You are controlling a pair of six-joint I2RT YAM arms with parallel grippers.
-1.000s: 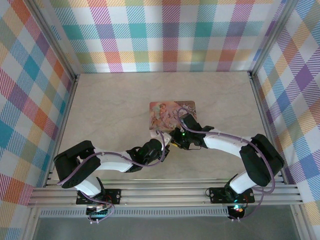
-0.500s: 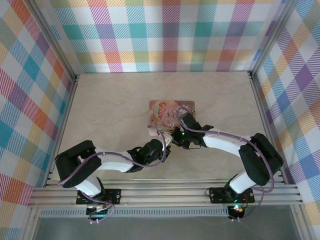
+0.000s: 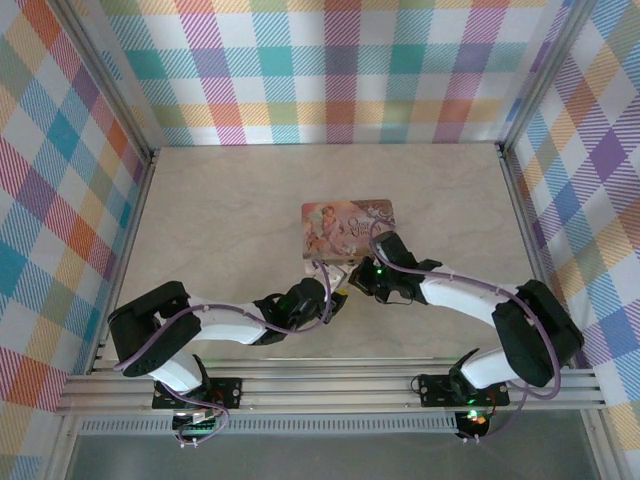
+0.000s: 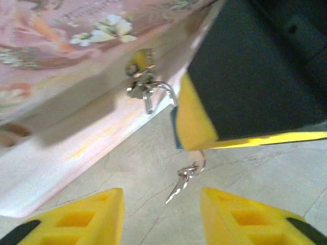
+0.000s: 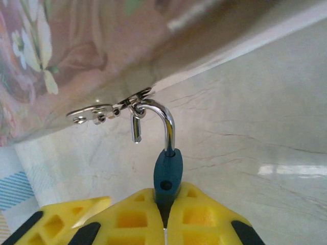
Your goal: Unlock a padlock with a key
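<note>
Ahead of the left jaws, which are standing spread apart low over the worktop point(image 4: 265, 168), a small key point(image 4: 179, 185) is dangling on its ring. Farther ahead and left of them, the pink box point(image 4: 56, 56) is sitting on the worktop. The right jaws are pinching the blue padlock point(image 5: 167, 176) by its body. Just beyond them, its shackle point(image 5: 166, 120) is hooking through the box's hasp point(image 5: 92, 113), with the short end hanging free.
</note>
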